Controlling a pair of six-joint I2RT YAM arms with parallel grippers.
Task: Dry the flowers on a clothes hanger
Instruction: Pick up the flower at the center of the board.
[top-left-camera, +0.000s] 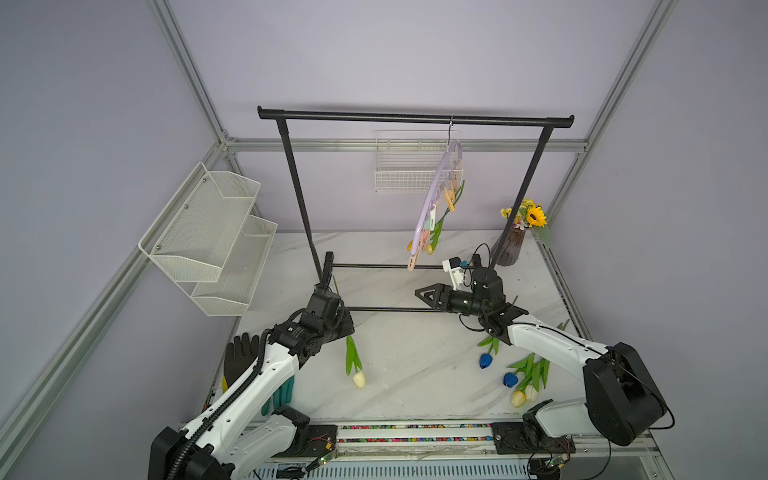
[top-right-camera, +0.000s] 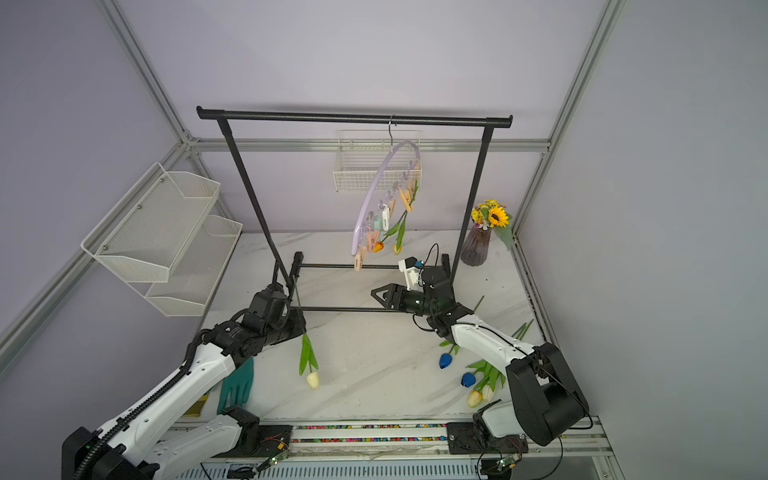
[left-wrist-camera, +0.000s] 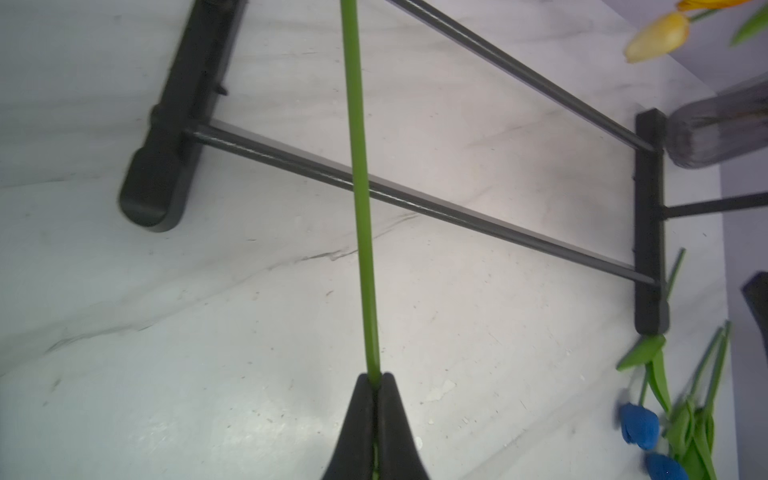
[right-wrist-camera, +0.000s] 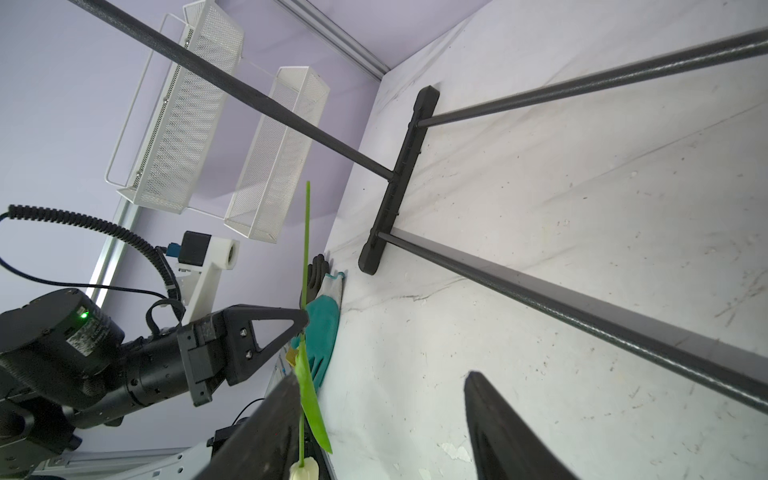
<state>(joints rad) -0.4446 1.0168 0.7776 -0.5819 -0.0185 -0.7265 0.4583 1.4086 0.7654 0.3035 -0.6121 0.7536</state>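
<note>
Green stem pinched tight: the left end effector (left-wrist-camera: 376, 384) is closed on a cream tulip (top-left-camera: 358, 379), hanging head-down near the table's (top-left-camera: 415, 365) 8 o'clock. The right end effector (right-wrist-camera: 381, 376) stands open and empty near centre. A yellow tulip (top-right-camera: 397, 248) and an orange tulip (top-right-camera: 378, 247) already hang from the lilac clothes hanger (top-left-camera: 432, 199) on the black rack (top-left-camera: 415, 116), toward 1 o'clock. The other flowers (top-left-camera: 525, 376) lie at 4 o'clock. Seemingly the third tulip is being hung. Next, its stem end must reach the right end effector, which likely closes on it before the left lets go. No writing is readable; a white clothespin's (top-left-camera: 432, 220) print is too small.
</note>
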